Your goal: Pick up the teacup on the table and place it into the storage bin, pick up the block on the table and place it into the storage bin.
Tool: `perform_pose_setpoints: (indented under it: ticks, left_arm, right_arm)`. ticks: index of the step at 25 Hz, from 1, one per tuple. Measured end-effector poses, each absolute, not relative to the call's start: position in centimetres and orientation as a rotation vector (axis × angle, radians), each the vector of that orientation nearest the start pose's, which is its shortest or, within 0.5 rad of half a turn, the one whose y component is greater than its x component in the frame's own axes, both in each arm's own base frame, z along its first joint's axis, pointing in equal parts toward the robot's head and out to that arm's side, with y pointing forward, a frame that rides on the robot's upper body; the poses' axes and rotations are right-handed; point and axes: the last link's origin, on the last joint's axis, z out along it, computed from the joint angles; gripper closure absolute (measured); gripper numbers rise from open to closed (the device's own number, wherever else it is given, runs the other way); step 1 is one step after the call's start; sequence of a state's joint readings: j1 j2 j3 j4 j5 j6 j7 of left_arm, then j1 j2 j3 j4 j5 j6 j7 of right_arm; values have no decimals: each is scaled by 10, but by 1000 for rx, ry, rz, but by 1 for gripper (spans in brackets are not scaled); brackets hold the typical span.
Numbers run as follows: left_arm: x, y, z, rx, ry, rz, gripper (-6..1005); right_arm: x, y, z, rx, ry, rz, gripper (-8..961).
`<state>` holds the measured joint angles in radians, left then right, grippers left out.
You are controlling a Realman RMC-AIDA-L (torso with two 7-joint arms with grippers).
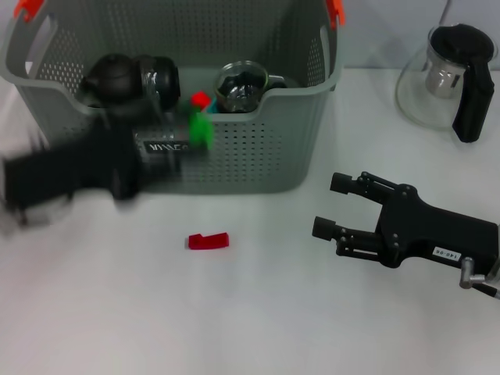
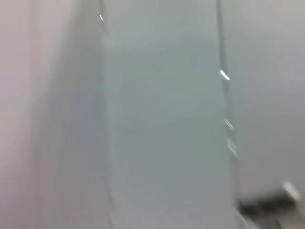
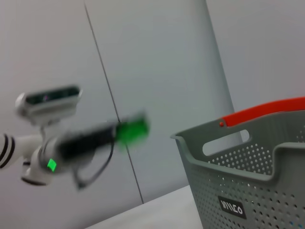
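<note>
On the storage bin [image 3: 248, 176]: "VIILO"-like label [image 3: 231, 207].

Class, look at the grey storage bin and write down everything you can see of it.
The storage bin is a large grey plastic basket with perforated walls, cut-out hand slots, orange handle clips on its rim and a small black label on its front. It stands upright on the white table, at the far side. Inside lie a glass teacup and a red block.
</note>
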<state>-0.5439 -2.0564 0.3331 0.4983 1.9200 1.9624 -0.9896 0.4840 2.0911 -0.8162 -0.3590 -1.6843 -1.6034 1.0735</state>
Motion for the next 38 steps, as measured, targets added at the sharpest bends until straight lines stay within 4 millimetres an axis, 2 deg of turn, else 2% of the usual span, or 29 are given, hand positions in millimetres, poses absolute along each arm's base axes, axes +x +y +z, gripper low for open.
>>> perform_pose_setpoints:
  ticks: [3, 6, 8, 10, 14, 17, 20, 25, 28, 32, 36, 37, 38]
  left_arm:
    - [-228, 328, 62, -2390, -192, -1351, 587]
    - [-212, 366, 75, -2327, -296, -1294, 587]
    - [-202, 398, 79, -2307, -427, -1170, 587]
    - [-194, 419, 78, -2319, -506, -1038, 587]
    - [-181, 448, 66, -2374, -498, -624, 587]
    - [-182, 453, 54, -2382, -469, -383, 587]
    - [-188, 452, 41, -2377, -457, -260, 586]
    - [-192, 450, 21, -2321, -452, -199, 515]
    - [-185, 448, 25, -2322, -444, -216, 463]
    - [-179, 437, 44, -2308, -536, -379, 392]
    - [-185, 417, 72, -2235, -707, -784, 340]
    - [-185, 417, 72, -2235, -707, -784, 327]
    - [-191, 410, 78, -2209, -772, -930, 314]
  right_arm:
    - [255, 291, -42, -2650, 551, 1082, 45]
    - [255, 291, -42, -2651, 548, 1082, 45]
    - [254, 292, -42, -2653, 545, 1083, 44]
    - [254, 292, -42, -2655, 541, 1083, 44]
    - [252, 293, -42, -2658, 534, 1085, 43]
    - [252, 294, -42, -2657, 530, 1085, 43]
    - [252, 294, -42, -2653, 529, 1086, 44]
    - [253, 293, -41, -2645, 533, 1090, 44]
    - [253, 293, -41, -2643, 534, 1091, 44]
    - [253, 293, -42, -2642, 535, 1092, 44]
    - [253, 293, -42, -2641, 535, 1092, 43]
    - [253, 293, -42, -2641, 535, 1092, 43]
    - [253, 293, -42, -2641, 535, 1092, 43]
